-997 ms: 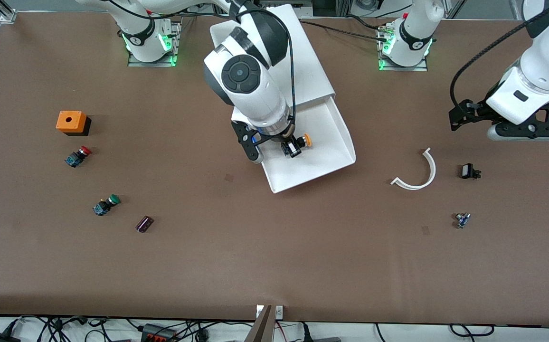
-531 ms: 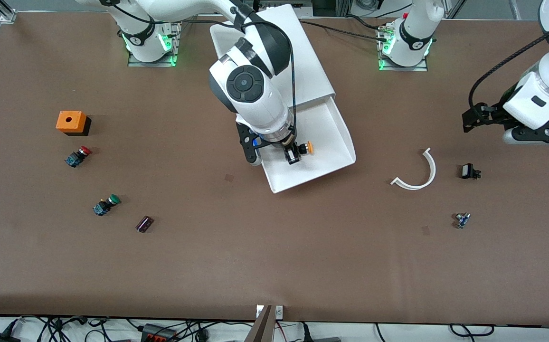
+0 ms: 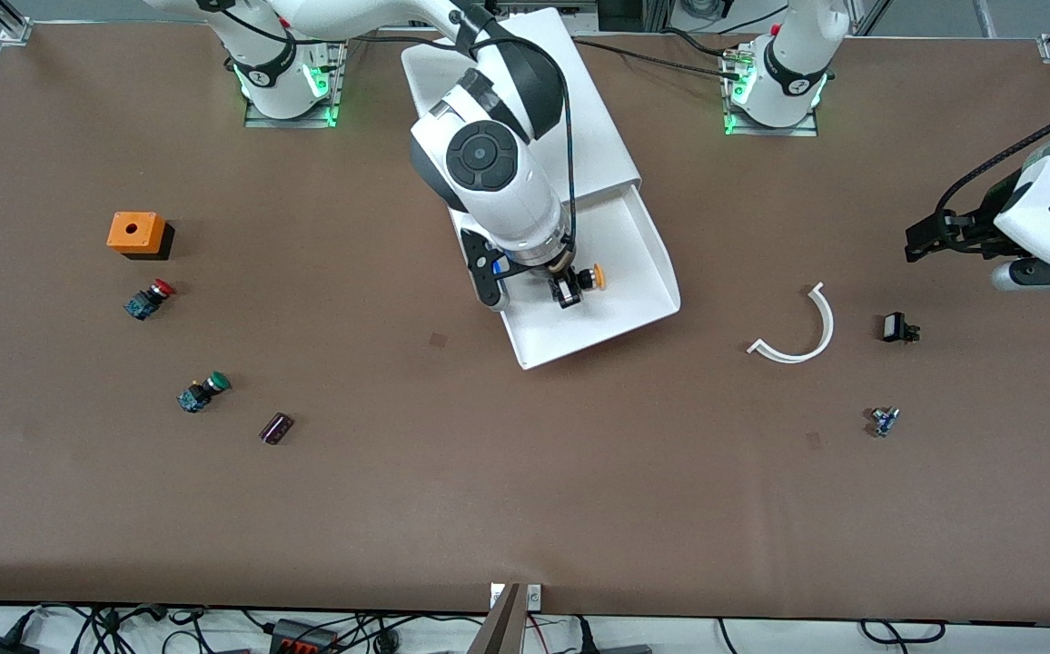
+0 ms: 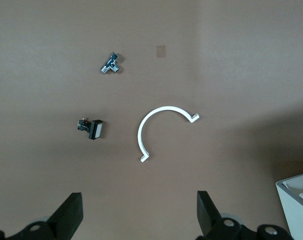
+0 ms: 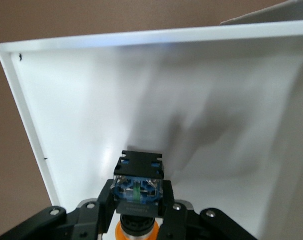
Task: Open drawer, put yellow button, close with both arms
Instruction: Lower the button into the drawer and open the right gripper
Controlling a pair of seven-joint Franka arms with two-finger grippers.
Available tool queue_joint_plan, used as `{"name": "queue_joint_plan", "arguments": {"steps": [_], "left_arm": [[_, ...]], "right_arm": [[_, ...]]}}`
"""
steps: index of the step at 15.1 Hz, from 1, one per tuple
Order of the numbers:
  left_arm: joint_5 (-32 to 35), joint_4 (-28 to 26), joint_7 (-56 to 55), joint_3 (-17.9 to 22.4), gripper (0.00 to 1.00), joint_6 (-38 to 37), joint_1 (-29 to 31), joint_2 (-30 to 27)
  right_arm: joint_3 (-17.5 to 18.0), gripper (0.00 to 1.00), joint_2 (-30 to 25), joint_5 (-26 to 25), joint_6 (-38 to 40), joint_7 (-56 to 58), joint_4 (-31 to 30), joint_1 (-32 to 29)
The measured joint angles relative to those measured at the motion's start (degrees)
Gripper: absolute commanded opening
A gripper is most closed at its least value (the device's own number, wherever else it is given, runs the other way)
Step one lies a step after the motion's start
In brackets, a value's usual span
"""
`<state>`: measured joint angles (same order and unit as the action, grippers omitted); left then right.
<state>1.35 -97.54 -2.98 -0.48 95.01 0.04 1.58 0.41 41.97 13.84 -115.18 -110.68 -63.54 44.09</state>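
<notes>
The top drawer [image 3: 643,272] of the white cabinet [image 3: 534,82] stands pulled out toward the front camera. My right gripper [image 3: 570,289] hangs over the drawer's floor [image 5: 141,90], shut on the yellow button [image 3: 594,277]. In the right wrist view its fingers press both sides of the button's black-and-blue body [image 5: 139,187], with the orange cap showing below. My left gripper [image 3: 1047,272] is open and holds nothing; it hovers over bare table at the left arm's end. Its fingers [image 4: 70,214] stand wide apart in the left wrist view.
A white curved strip [image 3: 797,331], a small black part [image 3: 897,327] and a small metal part [image 3: 884,421] lie toward the left arm's end. Toward the right arm's end are an orange box [image 3: 136,233], a red button [image 3: 150,298], a green button [image 3: 203,391] and a purple part [image 3: 276,428].
My right gripper has kept the yellow button in about the same place over the drawer. The left arm has drawn away toward its end of the table.
</notes>
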Motion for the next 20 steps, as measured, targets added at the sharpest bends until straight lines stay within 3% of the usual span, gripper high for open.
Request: {"name": "queue_joint_plan", "arguments": {"steps": [1,10,15,20], "left_arm": [[0.00,0.04,0.00,-0.05,1.00,0.00,-0.01,0.00],[-0.01,0.07,0.00,-0.32,1.00,0.00,-0.01,0.01],[-0.01,0.09,0.00,-0.38,1.00,0.00,-0.01,0.01],[-0.12,0.09,0.00,-0.40,1.00,0.00,-0.01,0.01]], "right_arm": [[0.00,1.00,0.07,0.00,0.00,-0.33,0.00,0.12],[-1.27,1.00,-0.10,-0.31,1.30,-1.10,1.28,-0.01],[-3.76,1.00,-2.65,-0.34,2.18,-1.11,2.11,-0.39],[-4.57,1.00,-4.69,-0.55,6.17,5.01,2.57,-4.28]]}}
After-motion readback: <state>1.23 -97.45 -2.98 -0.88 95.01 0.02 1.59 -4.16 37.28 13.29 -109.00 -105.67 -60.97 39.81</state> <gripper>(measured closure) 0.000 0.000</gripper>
